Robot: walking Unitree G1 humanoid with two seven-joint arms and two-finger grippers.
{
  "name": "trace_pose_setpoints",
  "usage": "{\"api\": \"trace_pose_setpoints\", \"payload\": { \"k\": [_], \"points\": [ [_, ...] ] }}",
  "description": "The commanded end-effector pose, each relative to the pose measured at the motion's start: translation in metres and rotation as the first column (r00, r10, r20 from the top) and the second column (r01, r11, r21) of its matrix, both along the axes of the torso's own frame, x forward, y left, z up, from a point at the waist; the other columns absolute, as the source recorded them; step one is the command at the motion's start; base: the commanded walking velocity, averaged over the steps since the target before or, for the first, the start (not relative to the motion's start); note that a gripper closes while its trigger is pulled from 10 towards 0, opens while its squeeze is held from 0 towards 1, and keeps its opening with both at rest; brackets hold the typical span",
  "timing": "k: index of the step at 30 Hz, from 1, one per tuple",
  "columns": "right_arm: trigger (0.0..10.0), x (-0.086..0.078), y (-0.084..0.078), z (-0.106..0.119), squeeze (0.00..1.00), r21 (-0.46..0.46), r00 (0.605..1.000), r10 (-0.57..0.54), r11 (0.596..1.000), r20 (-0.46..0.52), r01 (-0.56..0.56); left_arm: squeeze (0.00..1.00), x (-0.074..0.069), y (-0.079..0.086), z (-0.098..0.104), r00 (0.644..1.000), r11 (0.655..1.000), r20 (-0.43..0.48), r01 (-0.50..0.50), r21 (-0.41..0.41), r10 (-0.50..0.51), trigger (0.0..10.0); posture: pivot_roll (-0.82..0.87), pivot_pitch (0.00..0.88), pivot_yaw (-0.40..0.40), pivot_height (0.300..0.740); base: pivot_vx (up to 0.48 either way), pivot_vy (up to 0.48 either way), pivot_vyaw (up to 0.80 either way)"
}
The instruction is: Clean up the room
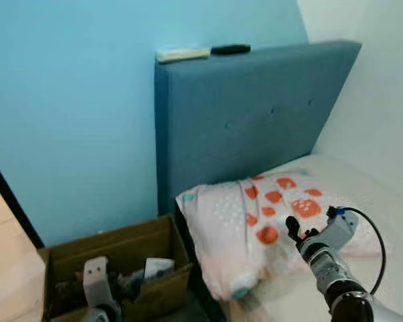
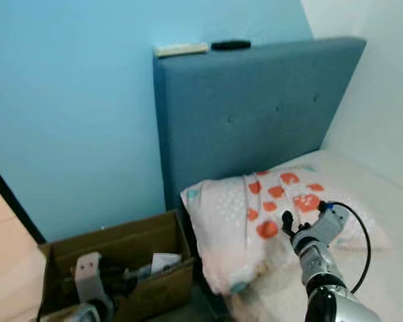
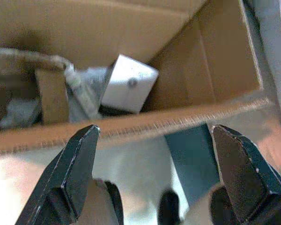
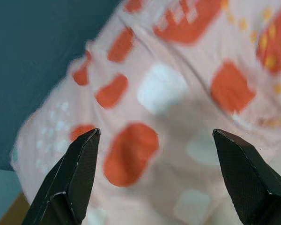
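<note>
A pale pink pillow (image 1: 255, 228) with orange patches lies at the head of the bed, against the blue headboard (image 1: 248, 114). My right gripper (image 1: 295, 230) hovers just in front of the pillow, open, with nothing between its fingers; its wrist view looks onto the pillow (image 4: 154, 122). My left gripper (image 3: 154, 140) hangs open above the near wall of a cardboard box (image 1: 114, 268) on the floor beside the bed. Inside the box lie a white carton (image 3: 129, 84) and crumpled scraps.
A white remote-like bar (image 1: 183, 54) and a black object (image 1: 230, 49) rest on top of the headboard. The light blue wall (image 1: 67, 114) rises behind the box. The white mattress (image 1: 383, 201) stretches to the right. Pale tiled floor (image 1: 3, 268) shows at the far left.
</note>
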State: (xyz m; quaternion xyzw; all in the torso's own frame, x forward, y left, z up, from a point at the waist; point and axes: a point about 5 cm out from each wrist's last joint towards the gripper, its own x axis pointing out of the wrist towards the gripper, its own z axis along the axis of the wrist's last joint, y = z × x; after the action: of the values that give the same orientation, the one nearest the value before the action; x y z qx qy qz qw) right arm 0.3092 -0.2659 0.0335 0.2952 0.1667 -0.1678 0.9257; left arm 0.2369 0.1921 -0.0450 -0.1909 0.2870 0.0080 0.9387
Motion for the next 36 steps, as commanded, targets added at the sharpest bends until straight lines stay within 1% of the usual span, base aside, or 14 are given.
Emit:
{"api": "trace_pose_setpoints", "payload": {
  "k": [1, 4, 6, 7, 8, 9, 11, 12, 14, 15, 23, 24, 31, 36],
  "points": [
    [10.0, 0.000, -0.004, 0.003, 0.00, 0.021, 0.999, -0.028, 0.999, 0.032, 0.027, 0.00, 0.004, 0.004, 0.005, 0.999, 1.000, 0.043, -0.001, -0.019, 0.002, 10.0, 0.02, 0.039, -0.053, 0.590, 0.000, 0.000, 0.00],
    [10.0, 0.000, -0.006, 0.004, 0.00, 0.041, 0.998, -0.041, 0.998, 0.051, 0.039, 0.00, 0.011, 0.006, 0.012, 0.995, 0.999, 0.098, 0.009, -0.039, -0.005, 10.0, 0.03, 0.063, -0.044, 0.585, 0.000, 0.000, 0.00],
    [10.0, 0.001, -0.009, 0.007, 0.00, 0.111, 0.990, -0.085, 0.991, 0.113, 0.072, 0.00, 0.030, 0.015, 0.038, 0.956, 0.995, 0.291, 0.039, -0.087, -0.013, 10.0, 0.07, 0.128, -0.023, 0.575, 0.000, 0.000, 0.00],
    [10.0, 0.001, -0.009, 0.007, 0.00, 0.111, 0.990, -0.085, 0.991, 0.113, 0.072, 0.00, 0.030, 0.015, 0.038, 0.956, 0.995, 0.291, 0.039, -0.087, -0.013, 10.0, 0.07, 0.128, -0.023, 0.575, 0.000, 0.000, 0.00],
    [10.0, 0.000, -0.013, 0.010, 0.00, 0.161, 0.979, -0.124, 0.982, 0.159, 0.098, 0.00, 0.045, 0.024, 0.065, 0.891, 0.992, 0.453, 0.071, -0.104, -0.016, 10.0, 0.09, 0.153, -0.018, 0.565, 0.000, 0.000, 0.00],
    [10.0, 0.000, -0.013, 0.010, 0.00, 0.161, 0.979, -0.124, 0.982, 0.159, 0.098, 0.00, 0.045, 0.024, 0.065, 0.891, 0.992, 0.453, 0.071, -0.104, -0.016, 10.0, 0.09, 0.153, -0.018, 0.565, 0.000, 0.000, 0.00],
    [10.0, -0.001, -0.021, 0.015, 0.00, 0.202, 0.964, -0.178, 0.970, 0.198, 0.137, 0.00, 0.058, 0.035, 0.103, 0.793, 0.990, 0.608, 0.111, -0.083, -0.038, 10.0, 0.13, 0.193, -0.010, 0.555, 0.000, 0.000, 0.00],
    [10.0, -0.001, -0.021, 0.015, 0.00, 0.202, 0.964, -0.178, 0.970, 0.198, 0.137, 0.00, 0.058, 0.035, 0.103, 0.793, 0.990, 0.608, 0.111, -0.083, -0.038, 10.0, 0.13, 0.193, -0.010, 0.555, 0.000, 0.000, 0.00],
    [10.0, -0.001, -0.032, 0.022, 0.00, 0.222, 0.944, -0.221, 0.961, 0.246, 0.167, 0.00, 0.058, 0.045, 0.144, 0.687, 0.987, 0.721, 0.156, -0.029, -0.088, 10.0, 0.16, 0.246, 0.004, 0.540, 0.000, 0.000, 0.00],
    [10.0, 0.000, -0.033, 0.024, 0.00, 0.225, 0.938, -0.224, 0.960, 0.263, 0.167, 0.00, 0.055, 0.047, 0.150, 0.672, 0.987, 0.735, 0.161, -0.020, -0.095, 10.0, 0.17, 0.268, 0.013, 0.535, 0.000, 0.000, 0.00],
    [10.0, 0.007, -0.038, 0.042, 0.00, 0.211, 0.909, -0.180, 0.972, 0.377, 0.105, 0.00, 0.035, 0.045, 0.168, 0.633, 0.981, 0.768, 0.193, -0.033, -0.099, 10.0, 0.20, 0.355, 0.028, 0.510, 0.000, 0.000, 0.00],
    [10.0, 0.010, -0.040, 0.049, 0.00, 0.205, 0.898, -0.167, 0.975, 0.407, 0.089, 0.00, 0.023, 0.038, 0.174, 0.628, 0.975, 0.771, 0.221, -0.040, -0.111, 10.0, 0.21, 0.396, 0.033, 0.510, 0.000, 0.000, 0.00],
    [10.0, 0.014, -0.046, 0.058, 0.00, 0.230, 0.884, -0.222, 0.964, 0.412, 0.135, 0.00, -0.001, 0.027, 0.188, 0.634, 0.964, 0.762, 0.261, -0.053, -0.129, 10.0, 0.25, 0.468, 0.052, 0.510, 0.000, 0.000, 0.00],
    [10.0, 0.022, -0.055, 0.080, 0.00, 0.289, 0.819, -0.286, 0.945, 0.498, 0.154, 0.00, -0.014, 0.026, 0.197, 0.649, 0.958, 0.744, 0.285, -0.044, -0.159, 10.0, 0.27, 0.485, 0.067, 0.510, 0.000, 0.000, 0.00]
  ]
}}
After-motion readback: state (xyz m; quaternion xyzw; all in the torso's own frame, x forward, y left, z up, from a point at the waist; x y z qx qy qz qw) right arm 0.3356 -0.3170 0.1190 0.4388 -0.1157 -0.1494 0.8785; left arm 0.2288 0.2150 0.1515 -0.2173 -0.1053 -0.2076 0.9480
